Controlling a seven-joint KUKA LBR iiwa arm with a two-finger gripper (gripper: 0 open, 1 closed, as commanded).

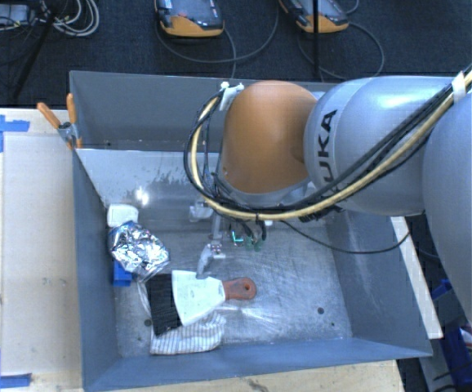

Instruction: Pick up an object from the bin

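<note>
Hanging over a white brown-handled paintbrush (197, 295), the tool (209, 261) hides whether it is apart or together.

Arm (375, 153) reaches in from right, wrist pointing down; orange cover (264, 137) over wrist, cables (199, 158) looped round it; hand (218, 243) hangs beneath.

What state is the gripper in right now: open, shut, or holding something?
Gripper: cannot be told; it is down in the bin, close by the paintbrush.
</note>
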